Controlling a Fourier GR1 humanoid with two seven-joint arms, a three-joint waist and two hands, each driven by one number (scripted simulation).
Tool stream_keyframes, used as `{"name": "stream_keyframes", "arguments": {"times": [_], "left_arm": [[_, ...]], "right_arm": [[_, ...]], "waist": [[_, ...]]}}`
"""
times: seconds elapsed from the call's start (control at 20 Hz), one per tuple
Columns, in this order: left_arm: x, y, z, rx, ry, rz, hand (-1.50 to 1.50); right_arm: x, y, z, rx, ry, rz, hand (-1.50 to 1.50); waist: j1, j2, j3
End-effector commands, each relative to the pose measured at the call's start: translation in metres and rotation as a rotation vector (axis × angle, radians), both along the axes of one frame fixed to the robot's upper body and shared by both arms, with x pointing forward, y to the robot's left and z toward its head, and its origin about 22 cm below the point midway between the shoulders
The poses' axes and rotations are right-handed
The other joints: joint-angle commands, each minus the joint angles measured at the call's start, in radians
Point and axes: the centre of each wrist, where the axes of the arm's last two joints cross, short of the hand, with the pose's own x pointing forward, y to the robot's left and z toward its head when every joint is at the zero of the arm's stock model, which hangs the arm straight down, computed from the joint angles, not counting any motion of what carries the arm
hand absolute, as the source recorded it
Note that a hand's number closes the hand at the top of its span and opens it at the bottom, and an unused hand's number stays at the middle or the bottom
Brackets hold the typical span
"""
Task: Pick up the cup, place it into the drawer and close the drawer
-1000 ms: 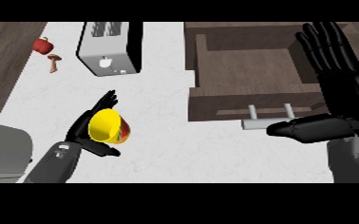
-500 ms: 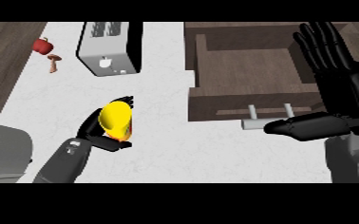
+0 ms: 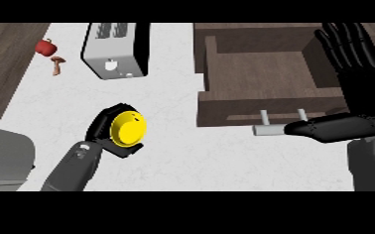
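Note:
My left hand [image 3: 104,130] is curled round a yellow cup [image 3: 128,128], which is tipped so its round face points up at me, at the lower left of the white counter. The open brown drawer [image 3: 212,63] lies to the right, its inside bare, with a grey handle [image 3: 280,124] on its front. My right hand [image 3: 350,54] stands open at the right edge beside the drawer, fingers straight and pointing up, thumb [image 3: 322,127] stretched out near the handle.
A silver toaster [image 3: 116,50] stands at the back, left of the drawer. A red apple [image 3: 46,46] and a small brown mushroom [image 3: 56,66] lie at the far left. A grey object [image 3: 15,159] sits at the lower left edge.
The left hand has carried the yellow cup rightwards and a little up the view, turning it so its round face shows. The right hand has stayed where it was.

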Motion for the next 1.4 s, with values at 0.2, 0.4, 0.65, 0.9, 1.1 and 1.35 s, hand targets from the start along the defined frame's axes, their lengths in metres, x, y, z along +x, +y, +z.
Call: {"name": "stream_keyframes", "arguments": {"times": [0.2,0.4,0.65,0.9,1.1,1.35], "left_arm": [[-0.006,0.009,-0.003,-0.221,-0.205,0.345,1.5],[0.007,-0.008,0.005,-0.262,-0.252,0.479,1.5],[0.044,-0.009,0.048,-0.247,-0.276,0.327,1.5],[0.08,-0.066,0.102,-0.236,-0.324,0.266,1.5],[0.092,-0.109,0.148,-0.237,-0.337,0.163,1.5],[0.114,-0.143,0.228,-0.205,-0.345,0.159,1.5]], "right_arm": [[-0.004,-0.013,-0.001,0.02,0.01,-0.011,-1.5],[-0.004,-0.009,0.0,-0.007,0.019,-0.009,-1.5],[-0.009,0.006,-0.017,-0.008,0.018,-0.013,-1.5],[-0.011,-0.024,-0.018,-0.012,0.032,-0.034,-1.5],[-0.015,-0.032,-0.031,0.002,0.036,-0.059,-1.5],[-0.01,-0.021,-0.016,0.002,0.021,-0.057,-1.5]], "waist": [[0.016,-0.005,0.002],[0.018,-0.01,0.003],[0.032,-0.015,0.005],[0.037,-0.02,0.006],[0.046,-0.023,0.007],[0.034,-0.019,0.006]]}}
